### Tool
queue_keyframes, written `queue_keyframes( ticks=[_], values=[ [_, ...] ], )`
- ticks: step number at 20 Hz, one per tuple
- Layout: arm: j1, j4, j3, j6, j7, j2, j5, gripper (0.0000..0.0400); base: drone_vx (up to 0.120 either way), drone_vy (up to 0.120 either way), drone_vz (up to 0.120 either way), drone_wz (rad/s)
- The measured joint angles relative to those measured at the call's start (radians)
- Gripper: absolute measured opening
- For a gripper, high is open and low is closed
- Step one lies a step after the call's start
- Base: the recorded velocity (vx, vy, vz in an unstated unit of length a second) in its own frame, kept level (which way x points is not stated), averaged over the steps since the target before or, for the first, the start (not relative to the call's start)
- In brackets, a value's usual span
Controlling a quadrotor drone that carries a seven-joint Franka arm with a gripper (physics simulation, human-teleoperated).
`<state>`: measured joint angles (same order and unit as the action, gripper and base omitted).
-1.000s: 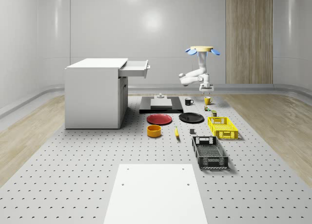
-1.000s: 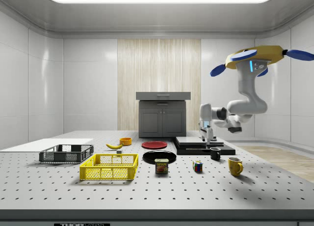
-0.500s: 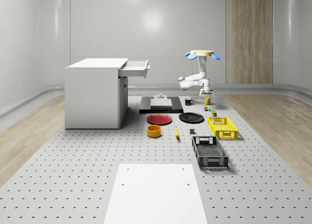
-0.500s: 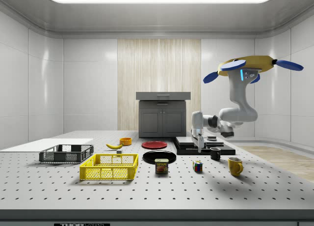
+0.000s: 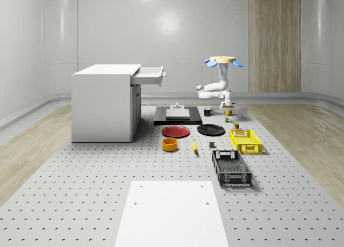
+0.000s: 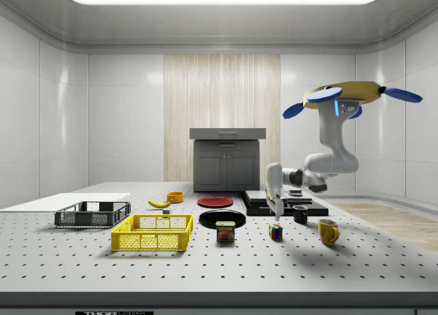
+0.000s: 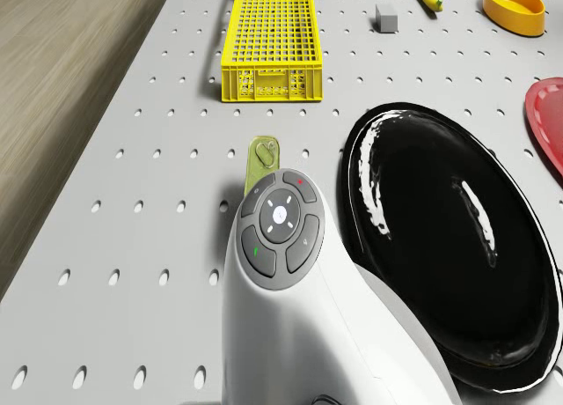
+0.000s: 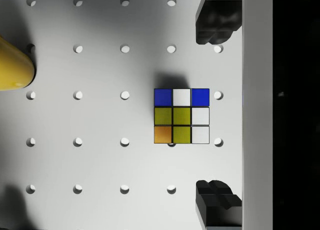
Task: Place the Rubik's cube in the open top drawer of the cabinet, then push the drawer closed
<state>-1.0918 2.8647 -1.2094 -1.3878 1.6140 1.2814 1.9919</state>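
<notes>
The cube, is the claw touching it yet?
Apart. In the wrist view both fingertips stand open with bare table between them and the cube; the side view shows the claw above it.

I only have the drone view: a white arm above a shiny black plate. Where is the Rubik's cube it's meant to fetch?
Observer: In the wrist view, the multicoloured Rubik's cube lies on the perforated grey table, straight below the gripper.
Operator: Has it been grabbed?
Observer: No. The side view shows the gripper hanging above the cube with a gap between them, its fingers spread open.
Operator: And where does the drone itself sit?
Observer: The yellow-topped drone hovers in the air over the table's end, above a yellow mug. The white cabinet's top drawer stands pulled out.
</notes>
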Motion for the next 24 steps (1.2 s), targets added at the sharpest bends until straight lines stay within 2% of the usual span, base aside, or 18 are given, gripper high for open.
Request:
queue_keyframes(
  ticks=[4,20,24],
  values=[
    [-0.003,-0.007,0.022,-0.024,0.0,0.016,0.018,0.04,0.0,-0.04,-0.12,0.0],
    [-0.023,-0.051,0.13,-0.117,-0.002,0.062,0.111,0.04,0.0,0.0,0.0,0.0],
    [-0.027,-0.058,0.144,-0.13,-0.002,0.067,0.123,0.0358,0.0,0.0,0.0,0.0]
  ],
)
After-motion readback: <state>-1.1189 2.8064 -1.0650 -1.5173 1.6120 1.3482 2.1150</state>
